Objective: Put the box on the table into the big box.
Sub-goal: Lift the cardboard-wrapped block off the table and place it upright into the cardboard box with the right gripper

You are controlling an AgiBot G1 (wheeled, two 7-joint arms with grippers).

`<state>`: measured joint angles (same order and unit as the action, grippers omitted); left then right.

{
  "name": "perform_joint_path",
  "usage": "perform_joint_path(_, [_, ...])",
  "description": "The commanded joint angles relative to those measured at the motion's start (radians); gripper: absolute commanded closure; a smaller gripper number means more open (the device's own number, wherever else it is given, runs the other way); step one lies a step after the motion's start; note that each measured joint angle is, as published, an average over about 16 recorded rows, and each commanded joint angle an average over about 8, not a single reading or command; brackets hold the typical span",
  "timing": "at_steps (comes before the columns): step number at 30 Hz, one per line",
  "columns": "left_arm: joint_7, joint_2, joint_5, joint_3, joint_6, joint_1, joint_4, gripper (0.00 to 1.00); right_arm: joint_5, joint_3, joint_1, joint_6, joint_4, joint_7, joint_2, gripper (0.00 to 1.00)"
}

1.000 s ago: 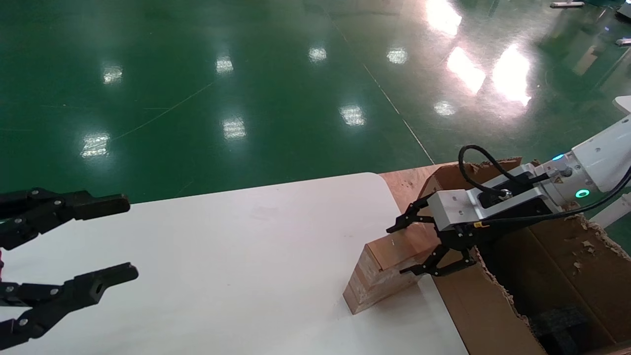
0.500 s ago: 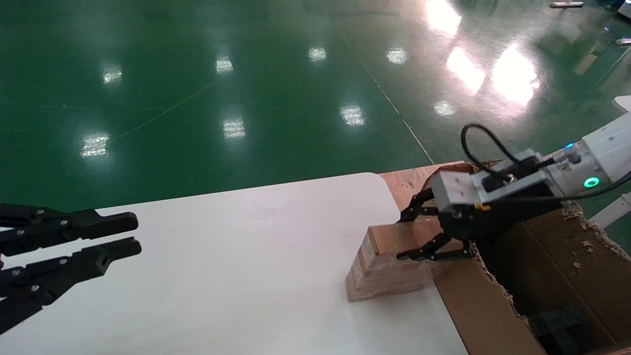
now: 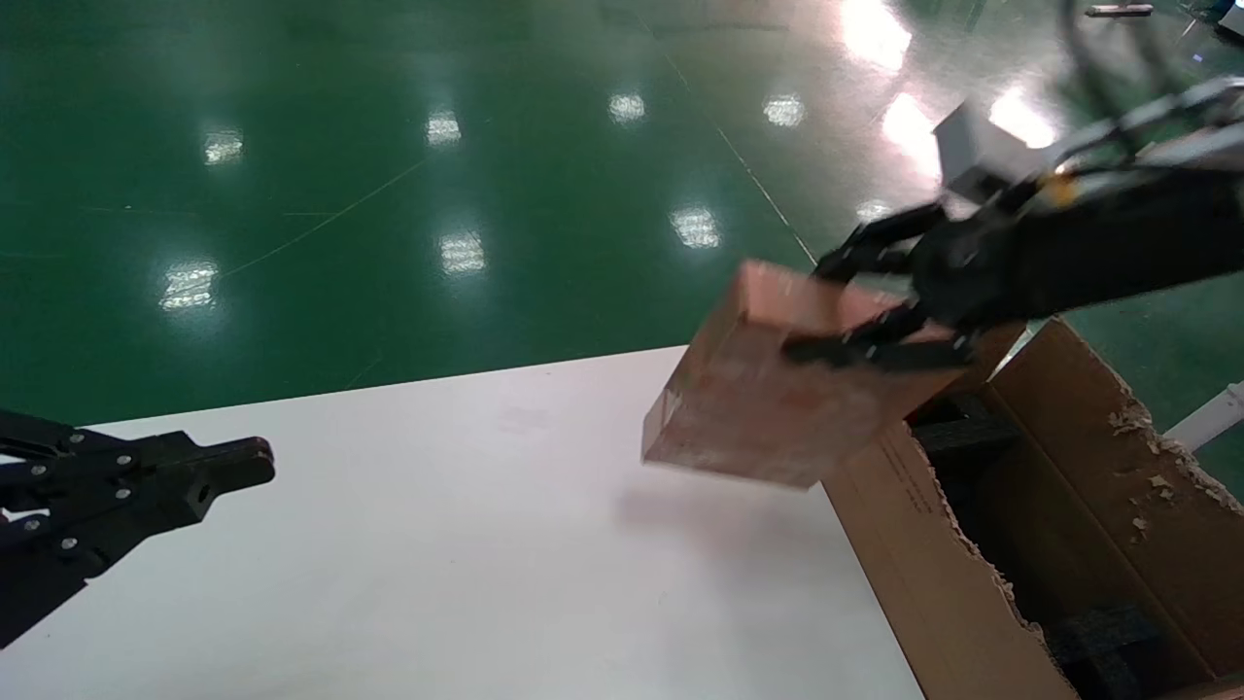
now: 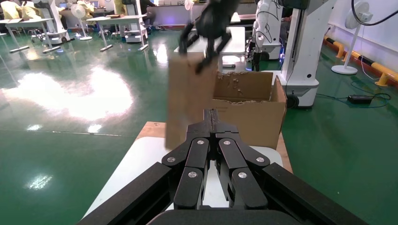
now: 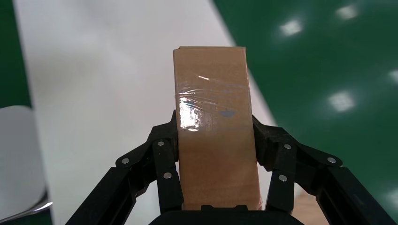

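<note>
My right gripper [image 3: 836, 306] is shut on the box [image 3: 777, 389], a small brown cardboard block with a glossy tape band [image 5: 211, 103]. The box hangs tilted in the air above the right end of the white table [image 3: 437, 544], beside the near rim of the big box [image 3: 933, 564]. In the right wrist view the black fingers [image 5: 164, 140] clamp both long sides of the box [image 5: 213, 140]. The left wrist view shows the box [image 4: 185, 98] held aloft in front of the big box [image 4: 248, 112]. My left gripper [image 3: 258, 465] is shut over the table's left end.
The big box has ragged torn rims and black foam [image 3: 1108, 642] at its bottom. A wooden board [image 3: 807, 355] lies beyond the table corner. Glossy green floor [image 3: 389, 194] surrounds the table. Other robots and fans stand far off in the left wrist view.
The right gripper closed on the box and lifted it off the table, up and toward the big box. The left gripper went from open to shut.
</note>
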<state>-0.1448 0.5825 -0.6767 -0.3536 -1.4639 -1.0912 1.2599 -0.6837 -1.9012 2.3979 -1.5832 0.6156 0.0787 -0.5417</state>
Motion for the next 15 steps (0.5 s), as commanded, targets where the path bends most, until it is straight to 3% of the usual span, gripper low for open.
perform_joint_path(1, [0.000, 0.000, 0.000, 0.000, 0.000, 0.000, 0.000, 1.00, -0.018, -0.002, 0.081, -0.001, 0.021, -0.035, 0.021, 1.00])
perform_joint_path(9, [0.000, 0.000, 0.000, 0.000, 0.000, 0.000, 0.000, 1.00, -0.283, -0.042, 0.412, 0.016, 0.085, -0.140, 0.138, 1.00])
perform_joint_path(15, [0.000, 0.000, 0.000, 0.000, 0.000, 0.000, 0.000, 1.00, -0.485, 0.017, 0.495, 0.038, 0.128, -0.178, 0.291, 1.00])
